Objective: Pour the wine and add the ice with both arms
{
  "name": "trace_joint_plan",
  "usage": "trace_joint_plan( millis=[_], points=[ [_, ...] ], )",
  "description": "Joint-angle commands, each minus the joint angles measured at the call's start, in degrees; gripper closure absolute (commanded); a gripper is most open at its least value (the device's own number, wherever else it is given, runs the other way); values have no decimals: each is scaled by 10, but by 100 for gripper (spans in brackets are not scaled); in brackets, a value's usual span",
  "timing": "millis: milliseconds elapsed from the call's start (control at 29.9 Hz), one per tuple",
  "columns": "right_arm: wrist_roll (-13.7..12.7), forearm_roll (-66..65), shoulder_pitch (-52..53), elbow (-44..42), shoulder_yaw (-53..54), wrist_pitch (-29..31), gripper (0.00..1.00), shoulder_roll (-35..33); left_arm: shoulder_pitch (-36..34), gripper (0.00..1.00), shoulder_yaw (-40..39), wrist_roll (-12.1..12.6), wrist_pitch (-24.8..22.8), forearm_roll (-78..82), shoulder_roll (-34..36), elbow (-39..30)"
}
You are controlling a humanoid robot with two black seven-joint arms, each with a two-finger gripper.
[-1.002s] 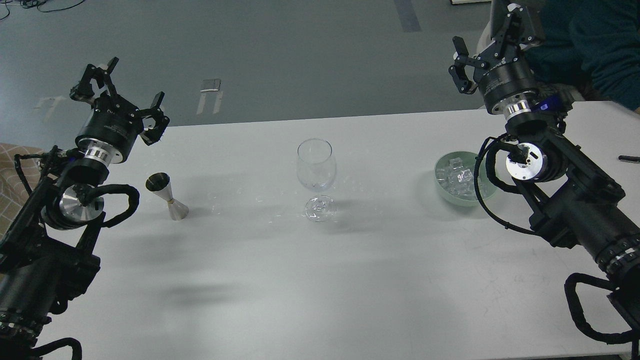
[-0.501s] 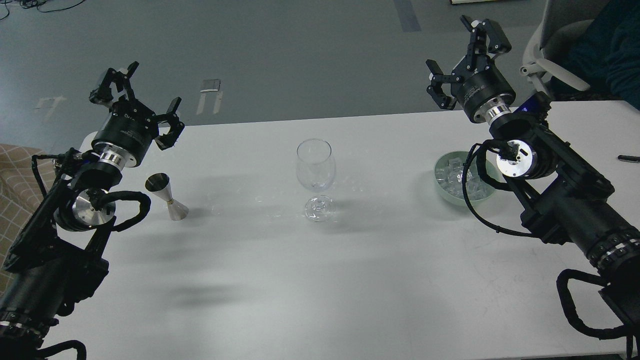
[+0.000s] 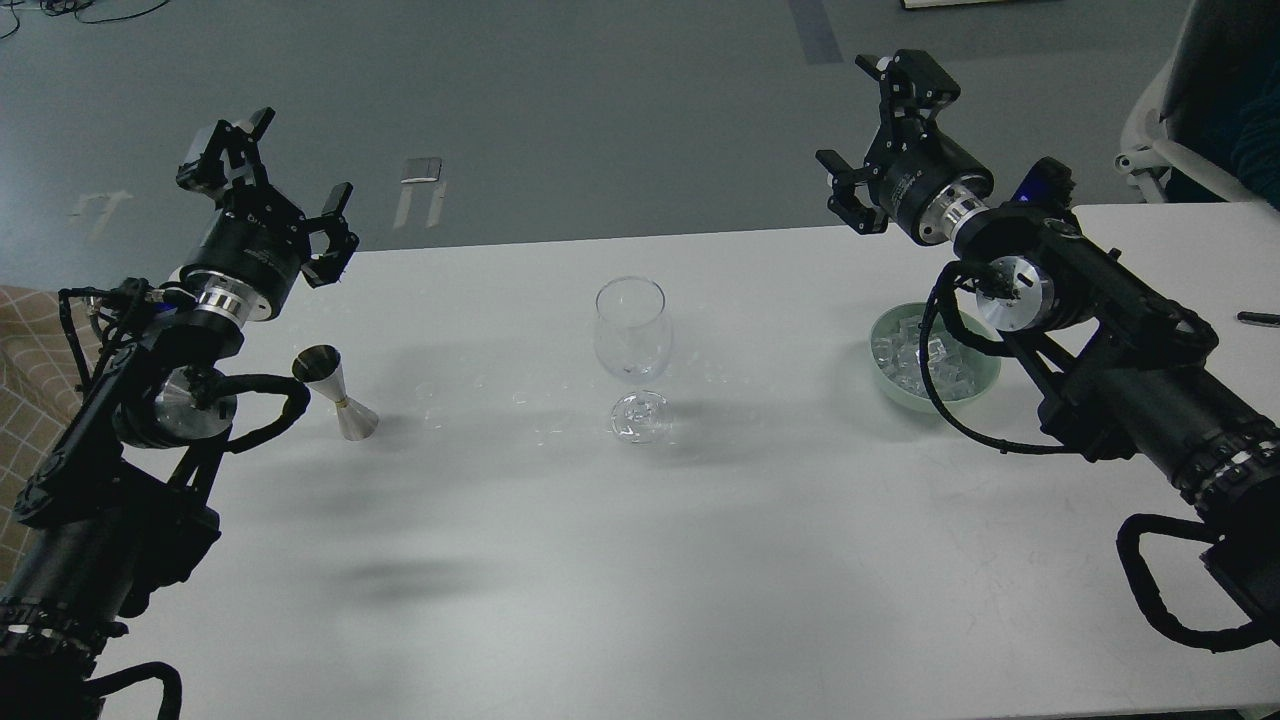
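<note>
A clear stemmed glass [image 3: 630, 345] stands upright at the middle of the white table [image 3: 640, 560]. A steel hourglass jigger [image 3: 338, 392] stands left of it; any wine inside cannot be seen. A mint-green bowl [image 3: 975, 385] on the right holds several clear ice cubes [image 3: 912, 357]. My left gripper [image 3: 270, 175] is open and empty, raised above the table's far left edge, behind the jigger. My right gripper [image 3: 880, 130] is open and empty, raised beyond the far edge, behind and left of the bowl. My right arm's cable crosses in front of the bowl.
A dark pen-like object [image 3: 1258, 318] lies at the table's right edge. A white chair [image 3: 1165, 130] stands beyond the far right corner. Grey floor lies beyond the far edge. A tan checked cloth [image 3: 30, 330] shows at the left.
My right gripper has swung left and down, clear of the chair. My left gripper has shifted right and a little forward. Both stay open. Glass, jigger and bowl have not moved.
</note>
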Motion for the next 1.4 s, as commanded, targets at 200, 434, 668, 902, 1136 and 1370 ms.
trace_joint_plan(
  millis=[200,434,668,902,1136,1370],
  points=[
    [-3,1,0,3,-1,-16,0,5,-8,2,4,3,-2,-5,-4,-14],
    [1,1,-2,0,-1,-22,0,6,-3,2,3,21,-11,-4,-2,-15],
    [9,1,-16,-3,-1,-11,0,5,-1,2,4,21,-13,-5,-6,-15],
    [20,1,-16,-5,-1,24,0,-7,2,2,4,23,-13,-5,1,-16],
    [31,0,-16,-26,-3,44,0,-8,2,2,2,21,-10,-10,-3,-16],
    [34,0,-25,-32,-16,44,0,-7,8,2,-2,21,-13,-27,1,-19]
  ],
)
